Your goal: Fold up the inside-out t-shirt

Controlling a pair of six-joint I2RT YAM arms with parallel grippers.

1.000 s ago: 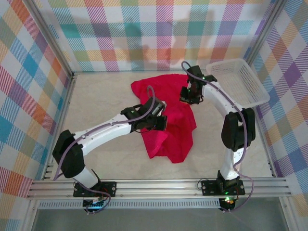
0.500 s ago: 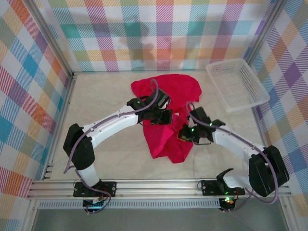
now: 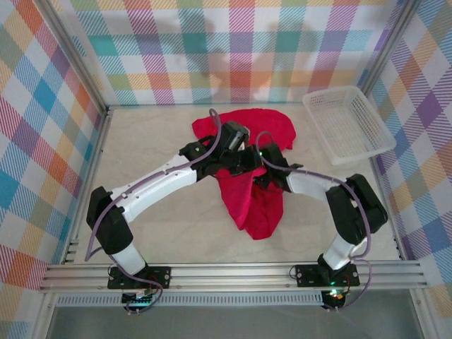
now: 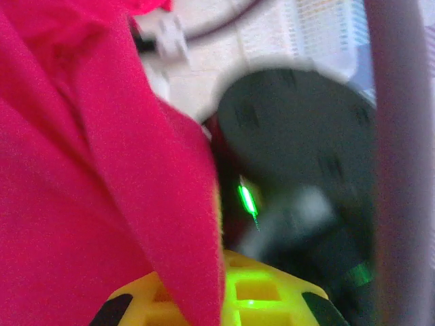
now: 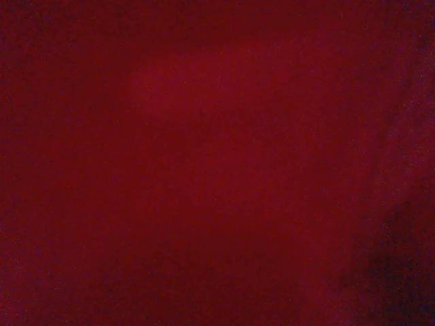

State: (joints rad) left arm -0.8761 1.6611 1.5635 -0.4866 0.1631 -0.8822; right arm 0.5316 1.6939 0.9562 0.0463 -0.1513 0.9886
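— While the left gripper [image 3: 241, 162] and right gripper [image 3: 260, 173] crowd the crumpled crimson cloth t-shirt [image 3: 258, 210] on the beige table [image 3: 152, 145], are they clenched?
— The left is; can't tell for the right. Probably gathering an edge; next, spread it flat.

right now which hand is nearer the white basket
Right, narrowly. Both hands meet over the red t-shirt, down-left of the basket in the top view; the right hand sits on the basket's side of the left hand.
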